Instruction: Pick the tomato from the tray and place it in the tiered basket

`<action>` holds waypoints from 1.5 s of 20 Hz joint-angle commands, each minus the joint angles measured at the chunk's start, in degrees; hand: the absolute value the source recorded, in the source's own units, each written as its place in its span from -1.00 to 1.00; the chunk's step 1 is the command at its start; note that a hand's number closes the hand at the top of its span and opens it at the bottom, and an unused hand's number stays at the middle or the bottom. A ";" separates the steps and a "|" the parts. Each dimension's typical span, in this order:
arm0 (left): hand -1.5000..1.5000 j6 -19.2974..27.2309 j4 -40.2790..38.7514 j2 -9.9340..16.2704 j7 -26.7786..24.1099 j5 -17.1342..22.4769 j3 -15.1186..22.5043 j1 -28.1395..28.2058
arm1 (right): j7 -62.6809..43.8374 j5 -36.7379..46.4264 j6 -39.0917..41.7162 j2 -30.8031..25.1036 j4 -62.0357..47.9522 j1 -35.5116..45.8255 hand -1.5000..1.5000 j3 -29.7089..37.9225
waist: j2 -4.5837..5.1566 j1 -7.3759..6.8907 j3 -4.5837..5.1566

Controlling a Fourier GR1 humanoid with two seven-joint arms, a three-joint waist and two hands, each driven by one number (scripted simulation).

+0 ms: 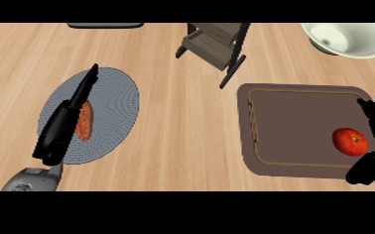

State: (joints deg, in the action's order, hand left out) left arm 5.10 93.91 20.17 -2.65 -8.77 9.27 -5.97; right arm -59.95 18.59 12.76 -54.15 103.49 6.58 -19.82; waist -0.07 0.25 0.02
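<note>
Sitting untouched at the right end of the brown tray (293,129), the tomato (350,141) is bracketed by the right hand (360,171), fingers spread and holding nothing, so grasping and carrying to the tiered basket (212,42) at top centre remain.

Views: one only, the head view.
Position: above the light wooden counter (183,129), at the robot's head.
Direction: steeply downward onto the countertop.
Near edge: bottom of frame, where the grey forearm (29,181) enters.
Far edge: top of frame, with the dark wooden tiered basket (214,47).
Shared area: none.
</note>
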 commanded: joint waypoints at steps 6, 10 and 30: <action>0.00 -3.22 -1.63 -0.64 -1.65 -0.84 -2.81 -0.33 | 2.50 6.06 1.51 6.79 -8.06 -2.43 -1.00 3.31 | 0.08 -0.22 -0.02; 0.00 -1.87 -0.04 -3.71 0.04 -4.28 -0.97 0.91 | 4.04 9.63 2.53 10.10 -9.58 -1.54 -1.00 5.10 | 0.07 -0.40 -0.02; 0.00 -6.72 1.07 -5.83 -0.02 -5.66 -5.49 0.50 | 26.73 19.32 -1.45 18.99 -23.87 -1.13 1.00 13.17 | 0.09 -0.34 -0.04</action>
State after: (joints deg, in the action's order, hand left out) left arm -1.17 95.23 14.92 -2.05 -13.57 3.57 -5.61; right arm -40.74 36.16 14.34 -35.46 83.64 4.95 -8.20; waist -0.12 0.09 0.27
